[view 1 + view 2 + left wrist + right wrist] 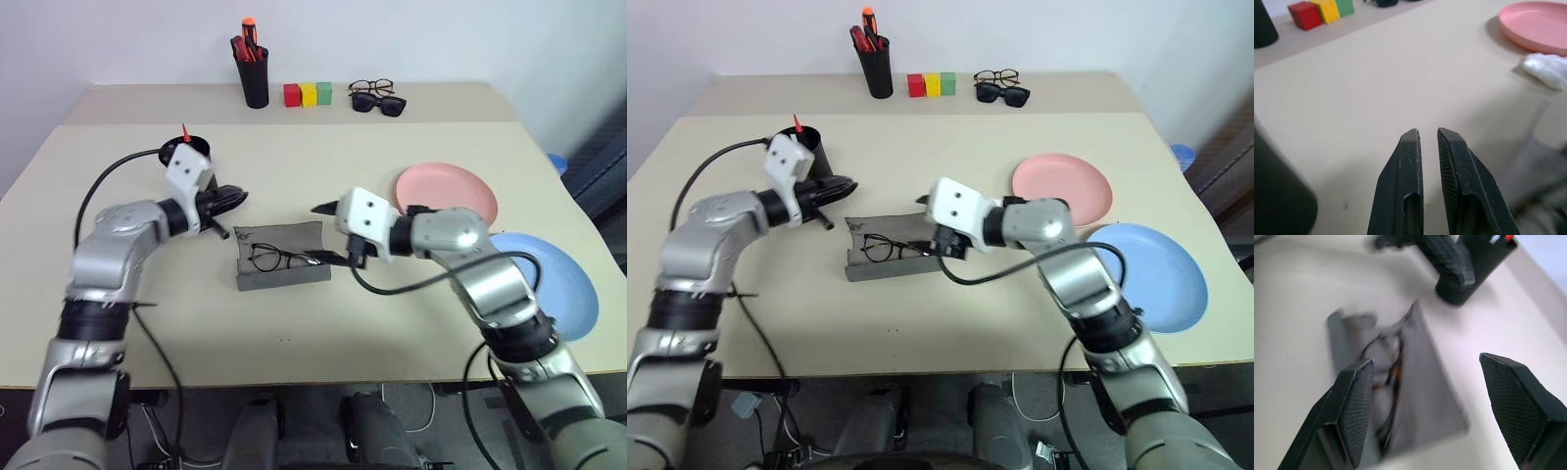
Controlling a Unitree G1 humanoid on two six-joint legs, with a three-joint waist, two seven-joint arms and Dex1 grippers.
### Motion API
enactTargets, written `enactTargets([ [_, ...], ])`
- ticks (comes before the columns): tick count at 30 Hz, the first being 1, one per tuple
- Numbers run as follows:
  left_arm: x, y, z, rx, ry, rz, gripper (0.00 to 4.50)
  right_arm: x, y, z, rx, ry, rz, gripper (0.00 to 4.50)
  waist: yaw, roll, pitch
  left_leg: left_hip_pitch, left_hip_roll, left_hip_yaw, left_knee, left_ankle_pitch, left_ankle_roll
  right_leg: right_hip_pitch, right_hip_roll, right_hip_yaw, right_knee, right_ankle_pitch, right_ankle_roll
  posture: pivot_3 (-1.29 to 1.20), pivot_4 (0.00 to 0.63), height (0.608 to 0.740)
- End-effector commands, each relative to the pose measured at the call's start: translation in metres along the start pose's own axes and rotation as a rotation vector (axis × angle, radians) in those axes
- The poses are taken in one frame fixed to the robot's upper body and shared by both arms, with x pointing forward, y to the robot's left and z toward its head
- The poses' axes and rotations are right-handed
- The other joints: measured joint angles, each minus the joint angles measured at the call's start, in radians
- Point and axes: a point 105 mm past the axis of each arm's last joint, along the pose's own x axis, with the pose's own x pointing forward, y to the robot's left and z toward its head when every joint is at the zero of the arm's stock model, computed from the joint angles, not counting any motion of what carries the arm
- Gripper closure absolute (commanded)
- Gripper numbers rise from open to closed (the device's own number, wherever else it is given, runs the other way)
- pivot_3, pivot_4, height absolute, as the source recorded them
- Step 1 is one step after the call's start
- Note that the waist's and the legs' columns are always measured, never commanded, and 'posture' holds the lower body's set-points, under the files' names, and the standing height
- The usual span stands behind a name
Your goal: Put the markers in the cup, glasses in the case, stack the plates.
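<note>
Lab-like test table (294,323), plain white wall (118,39)

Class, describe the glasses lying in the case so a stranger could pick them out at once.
On the beige table, find the open grey case in the middle. The glasses inside have thin black wire rims and clear lenses, unlike the dark sunglasses at the back.

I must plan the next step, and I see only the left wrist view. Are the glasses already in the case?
Observer: Yes, the glasses lie inside the open case.
Operator: What does the right claw do?
Observer: The right claw is open and empty, at the end of the case.
Operator: Are the plates stacked?
Observer: No. The blue plate lies beside the pink plate, not on it.
</note>
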Motion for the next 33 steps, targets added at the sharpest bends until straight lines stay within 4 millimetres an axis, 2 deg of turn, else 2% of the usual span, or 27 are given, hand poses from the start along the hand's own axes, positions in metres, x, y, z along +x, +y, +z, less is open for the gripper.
enactTargets([
  [1, 0.015, -0.003, -0.017, -0.058, 0.148, -0.054, 3.95, -0.014, -0.002, 0.013, -0.033, -0.034, -0.04, 1.01, -0.008, 0.0, 0.0, 0.0, 0.0, 0.0, 0.0, 0.0, 0.0, 0.0, 0.001, 0.001, 0.0, 0.0, 0.0, 0.0, 0.15, 0.74],
  [4, 0.023, -0.015, -0.021, -0.079, 0.184, -0.149, 3.95, -0.02, 0.0, 0.009, -0.005, -0.019, -0.065, 1.01, -0.023, 0.0, 0.0, 0.0, 0.001, 0.0, 0.0, 0.0, 0.0, 0.0, 0.001, 0.001, 0.0, 0.0, 0.0, 0.0, 0.15, 0.74],
  [7, 0.022, -0.03, -0.021, -0.026, 0.189, -0.252, 3.95, -0.024, 0.002, 0.003, 0.021, 0.003, -0.09, 1.01, -0.022, 0.0, 0.0, 0.0, 0.001, -0.001, 0.0, 0.0, 0.0, 0.0, 0.001, 0.001, 0.0, 0.0, 0.0, 0.0, 0.15, 0.74],
  [13, 0.0, -0.048, -0.024, 0.071, 0.202, -0.365, 3.95, -0.027, -0.002, -0.012, 0.042, 0.063, -0.138, 1.01, -0.021, 0.0, 0.0, 0.0, 0.001, 0.0, 0.0, 0.0, 0.0, 0.0, 0.001, 0.002, 0.0, 0.0, 0.0, 0.0, 0.15, 0.74],
  [16, -0.016, -0.061, -0.031, 0.19, 0.21, -0.413, 3.95, -0.03, -0.011, -0.019, 0.05, 0.087, -0.171, 1.01, -0.022, 0.0, 0.0, 0.0, 0.001, 0.0, 0.0, 0.0, 0.0, 0.0, 0.0, 0.002, 0.0, 0.0, 0.0, 0.0, 0.15, 0.74],
  [20, -0.035, -0.077, -0.038, 0.223, 0.22, -0.462, 3.95, -0.033, -0.024, -0.032, 0.066, 0.128, -0.223, 1.01, -0.018, 0.0, 0.0, 0.0, 0.002, 0.0, 0.0, 0.0, 0.0, 0.0, 0.0, 0.002, 0.0, 0.0, 0.0, 0.0, 0.15, 0.74],
  [21, -0.04, -0.08, -0.041, 0.241, 0.226, -0.467, 3.95, -0.036, -0.032, -0.04, 0.083, 0.159, -0.268, 1.01, -0.017, 0.0, 0.0, 0.0, 0.002, 0.0, 0.0, 0.0, 0.0, 0.0, 0.0, 0.002, 0.0, 0.0, 0.0, 0.0, 0.15, 0.74],
  [25, -0.051, -0.085, -0.048, 0.29, 0.225, -0.453, 3.95, -0.047, -0.055, -0.069, 0.141, 0.273, -0.398, 1.01, -0.015, 0.0, 0.0, 0.0, 0.002, 0.0, 0.0, 0.0, 0.0, 0.001, 0.0, 0.002, 0.0, 0.0, 0.0, 0.0, 0.15, 0.74],
  [28, -0.05, -0.084, -0.042, 0.275, 0.137, -0.411, 3.95, -0.055, -0.063, -0.086, 0.166, 0.336, -0.459, 1.01, -0.013, 0.0, 0.0, 0.0, 0.002, 0.0, 0.0, 0.0, 0.0, 0.0, 0.0, 0.002, 0.0, 0.0, 0.0, 0.0, 0.15, 0.74],
  [31, -0.05, -0.079, -0.031, 0.217, 0.019, -0.352, 3.95, -0.061, -0.071, -0.104, 0.121, 0.42, -0.525, 1.01, -0.011, 0.0, 0.0, 0.0, 0.002, 0.001, 0.0, 0.0, 0.0, 0.0, 0.0, 0.002, 0.0, 0.0, 0.0, 0.0, 0.15, 0.74],
  [33, -0.051, -0.077, -0.03, 0.2, 0.008, -0.327, 3.95, -0.067, -0.077, -0.115, 0.081, 0.479, -0.568, 1.01, -0.012, 0.0, 0.0, 0.0, 0.002, 0.001, 0.001, 0.0, 0.0, 0.0, 0.0, 0.002, 0.0, 0.0, 0.0, 0.0, 0.15, 0.74],
])
